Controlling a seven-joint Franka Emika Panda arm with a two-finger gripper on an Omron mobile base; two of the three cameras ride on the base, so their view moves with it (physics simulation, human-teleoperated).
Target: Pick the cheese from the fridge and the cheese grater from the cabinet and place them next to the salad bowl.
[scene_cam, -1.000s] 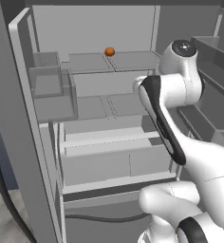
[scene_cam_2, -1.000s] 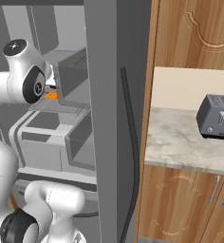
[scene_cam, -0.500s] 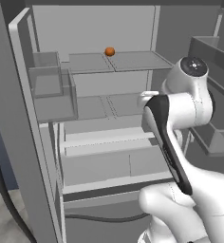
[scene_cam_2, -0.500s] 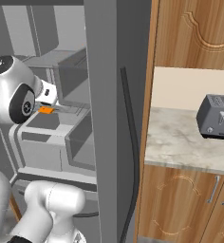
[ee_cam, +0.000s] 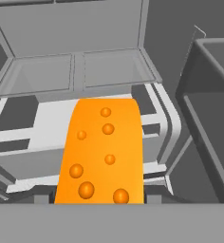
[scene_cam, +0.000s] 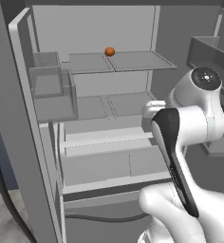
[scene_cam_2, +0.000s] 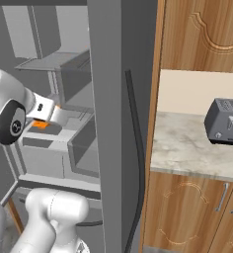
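Gripper: the gripper [ee_cam: 100, 201] is clamped on the cheese, the orange block rising between its fingers at the bottom of the hand view.
Cheese: the cheese [ee_cam: 102, 154], an orange block dotted with round holes, stands up from the gripper in the hand view; in the right base view a sliver of it [scene_cam_2: 40, 124] shows just below the white hand, in front of the fridge's shelves.
Fridge: the fridge [scene_cam: 97, 102] stands open, its pale grey shelves and drawers stacked one above another; the hand view looks onto two shallow trays side by side with white ledges beneath them.
Orange ball: a small round orange ball [scene_cam: 109, 51] sits on the top shelf, near the seam between its two panels, well apart from the arm.
Door bins: clear bins [scene_cam: 50, 90] hang on the left door in the left base view; a dark bin [ee_cam: 213, 118] fills the right side of the hand view.
Counter: to the right of the fridge, a marbled countertop [scene_cam_2: 182, 148] carries a dark grey toaster [scene_cam_2: 226, 121], with wooden cabinet doors [scene_cam_2: 202, 29] above.
Arm: the white arm [scene_cam: 190, 123] bends in front of the fridge's lower shelves.
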